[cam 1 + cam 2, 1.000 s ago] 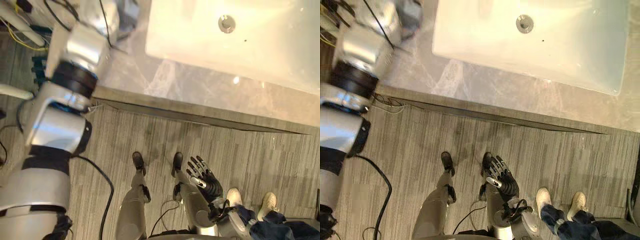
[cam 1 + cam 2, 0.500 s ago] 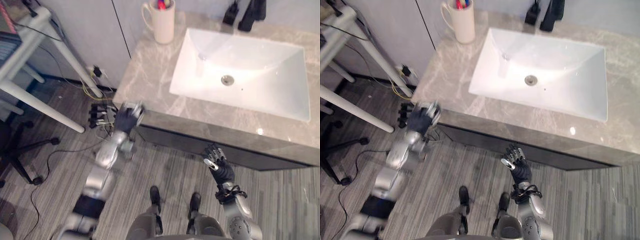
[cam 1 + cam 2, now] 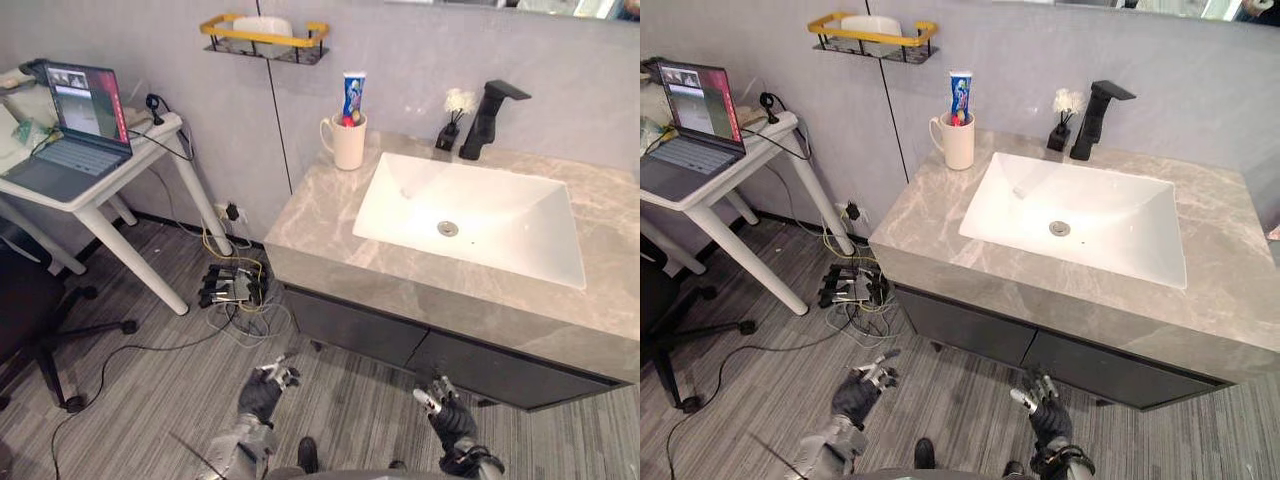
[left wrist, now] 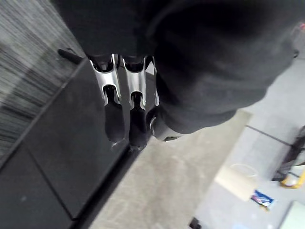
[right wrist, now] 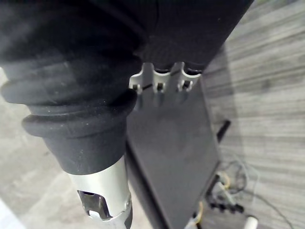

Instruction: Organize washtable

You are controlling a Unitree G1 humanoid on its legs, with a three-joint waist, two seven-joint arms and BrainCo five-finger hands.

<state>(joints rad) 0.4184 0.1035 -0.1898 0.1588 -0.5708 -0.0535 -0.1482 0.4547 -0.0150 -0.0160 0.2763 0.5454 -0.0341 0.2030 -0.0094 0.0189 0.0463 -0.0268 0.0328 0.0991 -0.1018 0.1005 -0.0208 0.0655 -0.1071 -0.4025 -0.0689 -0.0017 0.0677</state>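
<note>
step: reach not begun imo | left hand (image 3: 265,392) + right hand (image 3: 447,418): both loose, fingers spread, empty, in front of the cabinet | cup (image 3: 348,145) with toothpaste (image 3: 353,93): back-left of tabletop (image 3: 315,215), just beside sink (image 3: 480,225) | tip: bring left hand up, grab cup from the side, keep it upright

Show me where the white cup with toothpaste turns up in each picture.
Left eye view: cup on the counter's back left corner, left of the sink.
Right eye view: cup on that same corner.
Left wrist view: small and far off on the counter, likely the cup.
Right wrist view: aimed at the dark cabinet front and floor instead.
Shared landmark: that dark cabinet front under the counter.
</note>
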